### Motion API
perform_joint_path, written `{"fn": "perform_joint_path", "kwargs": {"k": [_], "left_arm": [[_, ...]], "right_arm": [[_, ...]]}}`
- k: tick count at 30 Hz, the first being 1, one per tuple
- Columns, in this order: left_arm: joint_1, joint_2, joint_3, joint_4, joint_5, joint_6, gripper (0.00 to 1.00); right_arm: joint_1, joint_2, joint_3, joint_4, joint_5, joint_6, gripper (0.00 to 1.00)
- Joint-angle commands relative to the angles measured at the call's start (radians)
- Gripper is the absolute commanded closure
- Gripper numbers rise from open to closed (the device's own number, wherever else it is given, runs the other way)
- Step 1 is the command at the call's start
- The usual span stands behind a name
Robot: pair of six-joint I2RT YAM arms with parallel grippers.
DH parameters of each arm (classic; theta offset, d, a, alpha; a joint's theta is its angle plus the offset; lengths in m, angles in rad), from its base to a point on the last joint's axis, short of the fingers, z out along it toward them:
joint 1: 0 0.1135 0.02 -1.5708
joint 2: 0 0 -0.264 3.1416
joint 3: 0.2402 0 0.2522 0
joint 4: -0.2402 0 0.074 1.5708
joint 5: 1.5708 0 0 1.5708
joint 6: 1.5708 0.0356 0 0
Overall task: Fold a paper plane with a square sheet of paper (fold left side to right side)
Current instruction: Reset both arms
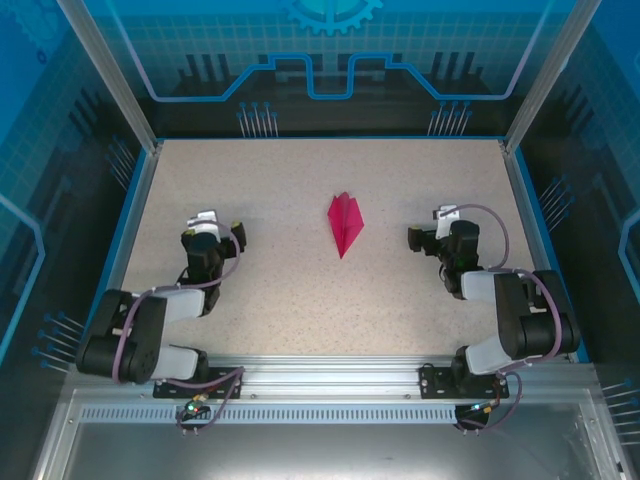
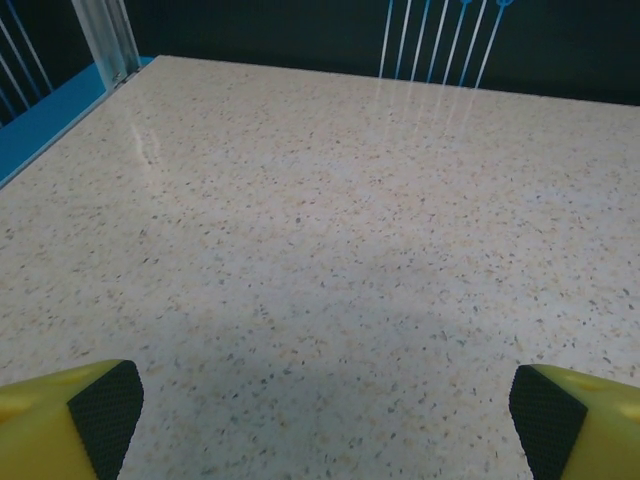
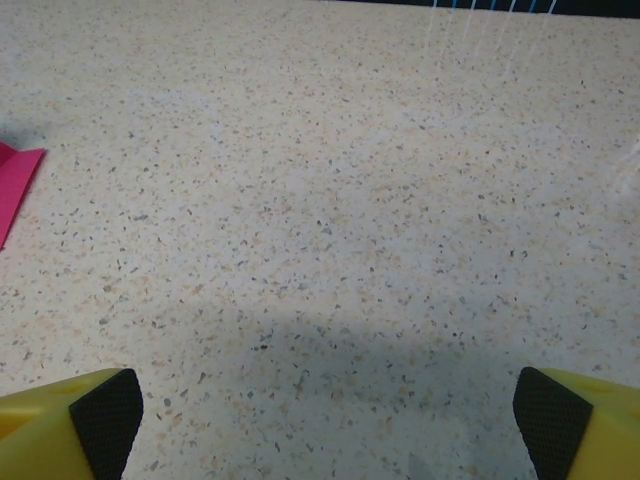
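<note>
The paper plane (image 1: 345, 222) lies flat near the middle of the table (image 1: 280, 290), with its sharp tip toward the arm bases. The left gripper (image 1: 222, 226) and right gripper (image 1: 430, 227) stand on either side of it, well apart from it. Both have their fingers spread wide and hold nothing.

The paper plane (image 1: 345, 222) lies mid-table (image 1: 300, 300). The left gripper (image 1: 220, 222) sits well off to its left, and the right gripper (image 1: 428, 230) to its right.

No legible text (white tags (image 1: 446, 212) unreadable)
</note>
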Motion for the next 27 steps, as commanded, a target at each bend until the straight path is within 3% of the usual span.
{"fn": "perform_joint_path", "kwargs": {"k": [1,3,6,27], "left_arm": [[0.015,0.132,-0.015,0.240,0.070,0.061,0.02],[0.020,0.100,0.044,0.067,0.094,0.053,0.01],[0.059,0.114,0.095,-0.005,0.118,0.014,0.02],[0.063,0.111,0.091,-0.001,0.120,0.011,0.01]], "right_arm": [[-0.005,0.006,-0.002,0.082,-0.021,-0.017,0.01],[-0.005,0.006,-0.002,0.082,-0.019,-0.017,0.01],[-0.004,0.006,-0.002,0.081,-0.017,-0.017,0.00],[0.022,0.011,0.017,0.052,-0.005,-0.047,0.01]]}}
